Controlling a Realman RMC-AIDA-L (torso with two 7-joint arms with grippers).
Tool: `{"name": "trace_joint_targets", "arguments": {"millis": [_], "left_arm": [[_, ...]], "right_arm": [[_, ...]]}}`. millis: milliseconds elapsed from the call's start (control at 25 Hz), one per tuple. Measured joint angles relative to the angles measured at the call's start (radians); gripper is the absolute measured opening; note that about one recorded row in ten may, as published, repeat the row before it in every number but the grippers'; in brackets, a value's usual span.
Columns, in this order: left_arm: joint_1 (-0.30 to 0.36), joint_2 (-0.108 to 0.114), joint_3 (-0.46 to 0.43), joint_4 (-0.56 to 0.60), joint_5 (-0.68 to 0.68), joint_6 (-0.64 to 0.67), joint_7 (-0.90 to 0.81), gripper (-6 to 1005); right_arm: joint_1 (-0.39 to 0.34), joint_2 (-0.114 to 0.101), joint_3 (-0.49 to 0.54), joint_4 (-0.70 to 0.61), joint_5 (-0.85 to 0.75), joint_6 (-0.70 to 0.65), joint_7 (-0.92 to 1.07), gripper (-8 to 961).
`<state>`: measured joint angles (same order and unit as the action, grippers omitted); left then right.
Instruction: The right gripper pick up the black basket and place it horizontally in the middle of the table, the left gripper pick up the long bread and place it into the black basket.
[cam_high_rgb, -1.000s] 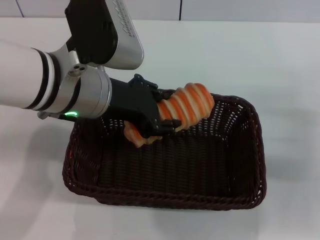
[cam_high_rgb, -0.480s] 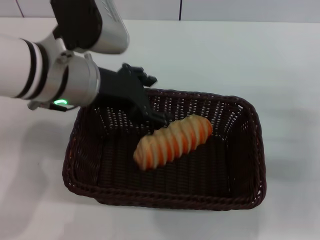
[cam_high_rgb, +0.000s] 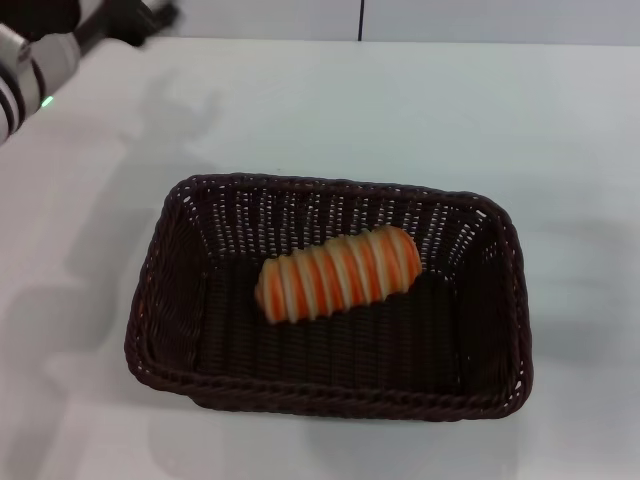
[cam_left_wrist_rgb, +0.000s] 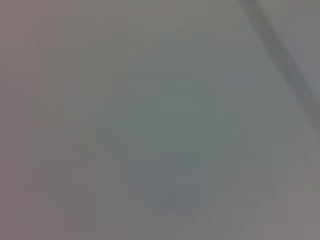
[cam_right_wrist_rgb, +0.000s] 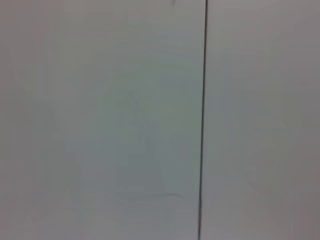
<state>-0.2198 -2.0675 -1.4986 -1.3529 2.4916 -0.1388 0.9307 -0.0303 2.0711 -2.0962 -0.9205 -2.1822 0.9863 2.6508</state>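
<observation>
The black basket (cam_high_rgb: 175, 300) lies lengthwise across the middle of the white table (cam_high_rgb: 500, 110) in the head view. The long bread (cam_high_rgb: 338, 272), striped orange and cream, lies slanted on the basket's floor, nothing touching it. My left gripper (cam_high_rgb: 150, 18) is at the far left back corner of the head view, high and well away from the basket, blurred by motion and holding nothing that shows. The right gripper is out of view. The left wrist view shows only a blurred grey surface.
The right wrist view shows a pale wall panel with a dark vertical seam (cam_right_wrist_rgb: 204, 120). A wall with a seam (cam_high_rgb: 360, 20) runs behind the table's far edge. White tabletop surrounds the basket on all sides.
The left gripper let go of the bread, which dropped and settled on the basket's floor. The left arm then drew back up and to the far left corner.
</observation>
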Motion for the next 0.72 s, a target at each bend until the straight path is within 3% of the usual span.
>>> {"name": "trace_joint_targets", "arguments": {"millis": [40,80,120,240,280,320,360,400,480,720], "left_arm": [[-0.014,0.000,0.029,0.108,-0.002,0.191,-0.012,850],[-0.048,-0.001,0.061,0.286,-0.004,0.500,-0.069,850],[-0.048,-0.001,0.061,0.286,-0.004,0.500,-0.069,850],[-0.095,0.000,0.073,0.526,-0.004,0.904,-0.279,850],[-0.121,0.005,0.063,0.697,0.003,1.095,-0.548,850],[-0.121,0.005,0.063,0.697,0.003,1.095,-0.548,850],[-0.145,0.008,0.033,0.832,0.007,1.174,-0.752,850],[-0.145,0.008,0.033,0.832,0.007,1.174,-0.752,850],[-0.180,0.002,-0.034,1.022,0.005,1.218,-0.980,851],[-0.174,-0.001,-0.019,1.093,0.010,1.227,-1.019,851]], "right_arm": [[-0.003,0.000,0.004,0.001,0.002,0.000,0.001,841],[-0.012,0.000,0.020,0.002,0.005,0.002,0.005,841],[-0.012,0.000,0.020,0.002,0.005,0.002,0.005,841],[-0.033,0.004,0.070,0.019,0.007,0.028,0.047,840],[-0.043,0.004,0.111,0.064,0.007,0.071,0.140,840],[-0.043,0.004,0.111,0.064,0.007,0.071,0.140,840],[-0.049,0.002,0.149,0.123,0.010,0.120,0.239,840],[-0.049,0.002,0.149,0.123,0.010,0.120,0.239,840],[-0.060,0.005,0.187,0.183,0.034,0.189,0.304,840],[-0.065,0.006,0.195,0.232,0.049,0.230,0.304,840]]}}
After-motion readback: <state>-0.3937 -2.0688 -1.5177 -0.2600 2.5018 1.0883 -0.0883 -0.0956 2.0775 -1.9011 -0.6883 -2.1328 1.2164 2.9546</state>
